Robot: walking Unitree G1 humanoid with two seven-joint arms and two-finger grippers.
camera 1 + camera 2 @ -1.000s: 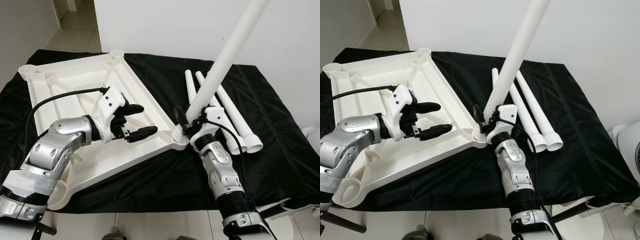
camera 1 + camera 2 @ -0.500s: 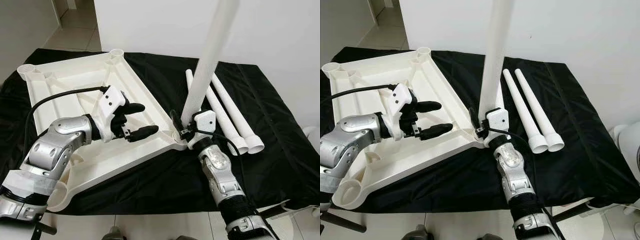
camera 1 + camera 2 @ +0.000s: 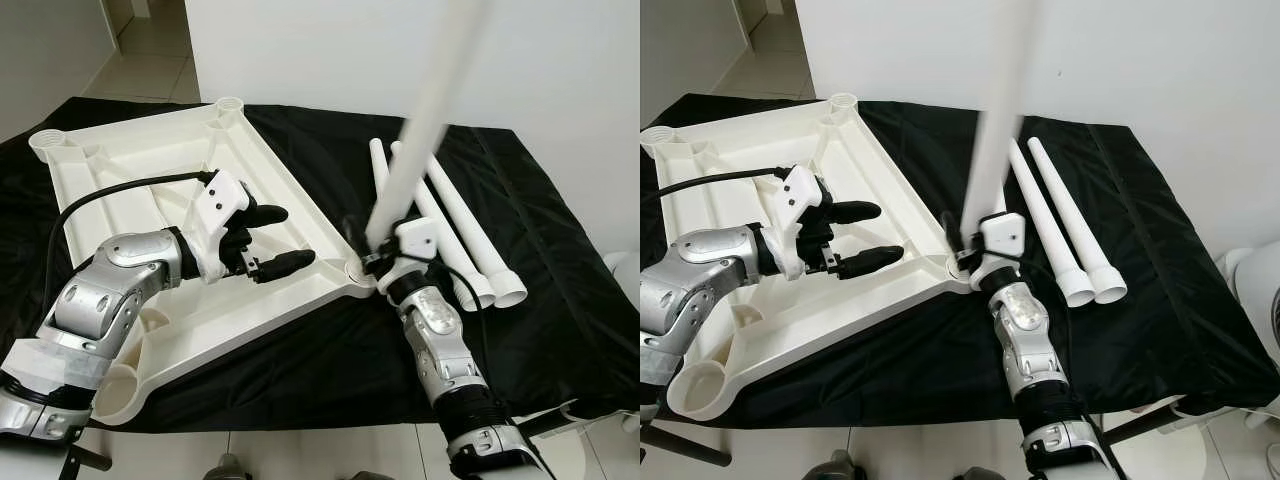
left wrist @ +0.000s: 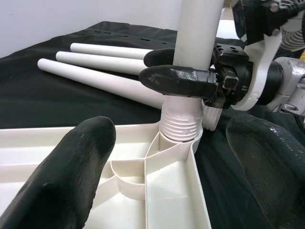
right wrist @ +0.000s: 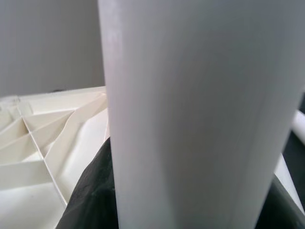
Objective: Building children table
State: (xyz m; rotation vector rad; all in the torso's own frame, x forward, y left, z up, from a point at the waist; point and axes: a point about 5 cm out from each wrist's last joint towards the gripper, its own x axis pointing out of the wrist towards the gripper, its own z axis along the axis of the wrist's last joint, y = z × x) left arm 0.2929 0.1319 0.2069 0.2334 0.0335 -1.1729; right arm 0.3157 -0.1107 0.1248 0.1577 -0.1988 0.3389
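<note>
The long white plastic table leg (image 3: 425,120), clamped by the right gripper (image 3: 372,250) at the corner socket of the white plastic tabletop (image 3: 300,215), now leans to the robot's right again after standing nearly upright, and is motion-blurred.

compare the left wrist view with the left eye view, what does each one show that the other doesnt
Left wrist view alone: the leg's threaded end seated at the tabletop's corner socket, and the right gripper's fingers clamped around the leg just above the threads.

Left eye view alone: the whole upturned tabletop on the black cloth, and the left gripper open above its ribs.

Both: the held leg, the spare legs lying beside it.
</note>
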